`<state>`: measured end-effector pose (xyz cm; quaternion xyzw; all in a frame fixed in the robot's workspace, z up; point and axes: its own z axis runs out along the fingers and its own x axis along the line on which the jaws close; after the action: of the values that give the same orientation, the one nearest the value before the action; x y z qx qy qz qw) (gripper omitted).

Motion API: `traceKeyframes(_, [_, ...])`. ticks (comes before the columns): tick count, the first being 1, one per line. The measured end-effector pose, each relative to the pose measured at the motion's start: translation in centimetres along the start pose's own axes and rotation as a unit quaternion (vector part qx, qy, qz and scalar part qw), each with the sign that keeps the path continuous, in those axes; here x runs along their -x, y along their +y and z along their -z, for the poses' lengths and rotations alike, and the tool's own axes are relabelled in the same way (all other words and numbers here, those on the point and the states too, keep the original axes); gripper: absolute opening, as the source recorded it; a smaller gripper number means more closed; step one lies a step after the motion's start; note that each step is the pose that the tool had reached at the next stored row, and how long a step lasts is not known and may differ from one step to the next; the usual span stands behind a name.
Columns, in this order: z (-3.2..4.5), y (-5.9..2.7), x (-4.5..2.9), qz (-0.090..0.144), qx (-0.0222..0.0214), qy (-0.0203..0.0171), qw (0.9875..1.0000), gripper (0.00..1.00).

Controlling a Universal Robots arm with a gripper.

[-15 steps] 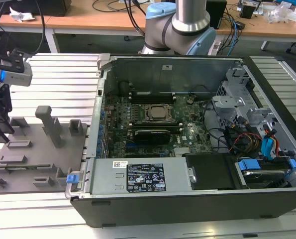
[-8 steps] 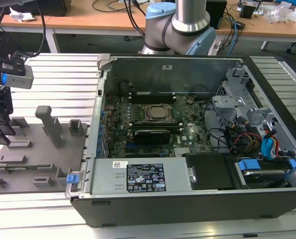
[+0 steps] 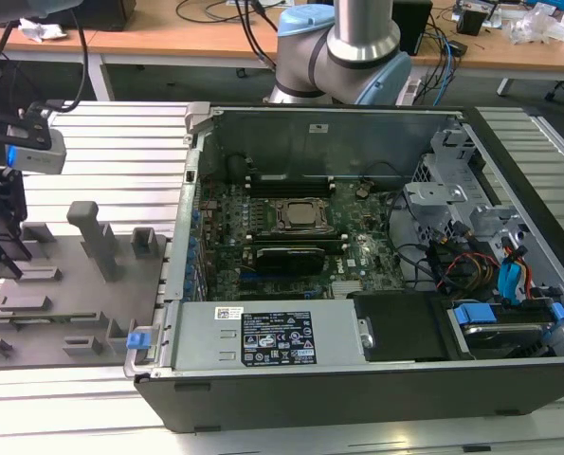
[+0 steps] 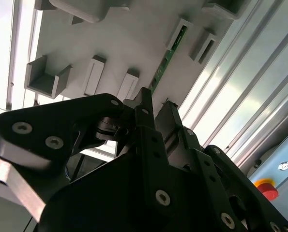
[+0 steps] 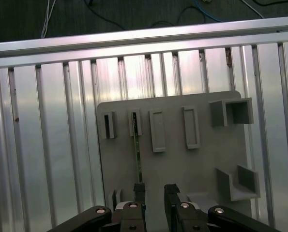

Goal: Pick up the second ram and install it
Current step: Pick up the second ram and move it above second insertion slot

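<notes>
Two jaws apart, second ram point(image 5: 138, 154) edge-up in tray point(image 5: 177, 166), aligned with one jaw

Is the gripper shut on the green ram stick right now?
No, in the first wrist view the gripper is open above the grey tray, and the second ram stands in its slot there, ungripped.

Second ram point(image 5: 138, 154) on edge in tray point(image 5: 192, 169) slot; gripper point(image 5: 155, 187) over tray.

The table point(image 5: 47, 145) is ribbed bare metal, bright and glossy (glare streaks its slats). The tray point(image 5: 173, 166) looks like smooth, matt grey plastic. The second ram point(image 5: 138, 159) is green circuit board. The gripper point(image 5: 155, 188) is matt black with shiny screw heads.
</notes>
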<state>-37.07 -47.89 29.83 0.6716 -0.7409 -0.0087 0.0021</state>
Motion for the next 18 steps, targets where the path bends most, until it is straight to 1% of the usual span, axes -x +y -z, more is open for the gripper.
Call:
traceKeyframes(5, [-0.26, -0.01, -0.03, 0.000, 0.0000, 0.0001, 1.0000, 0.30])
traceKeyframes(16, [-1.14, -0.02, -0.09, 0.002, 0.0001, 0.0001, 1.0000, 0.30])
traceKeyframes(18, [-1.89, -0.05, -0.19, 0.003, 0.0000, 0.0001, 1.0000, 0.30])
